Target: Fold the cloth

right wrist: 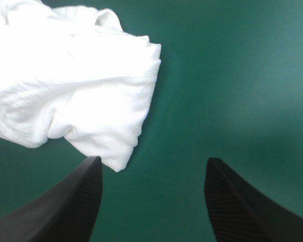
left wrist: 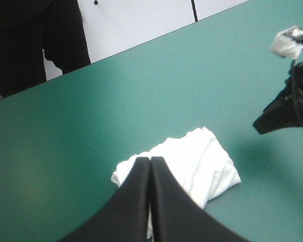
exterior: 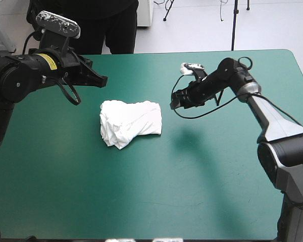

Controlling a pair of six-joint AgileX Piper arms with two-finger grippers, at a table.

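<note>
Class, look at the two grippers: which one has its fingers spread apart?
The right gripper: its black fingers stand wide apart, with the T-shirt ahead of them. The left gripper has its fingers shut in one pointed arch.

Black left arm (exterior: 20, 75) raised at the far left, left gripper (left wrist: 150, 161) of two black fin-shaped fingers pressed together. Grey-and-black right arm (exterior: 272, 121) extended leftward, right gripper (right wrist: 152, 161) fingers spread apart.
</note>
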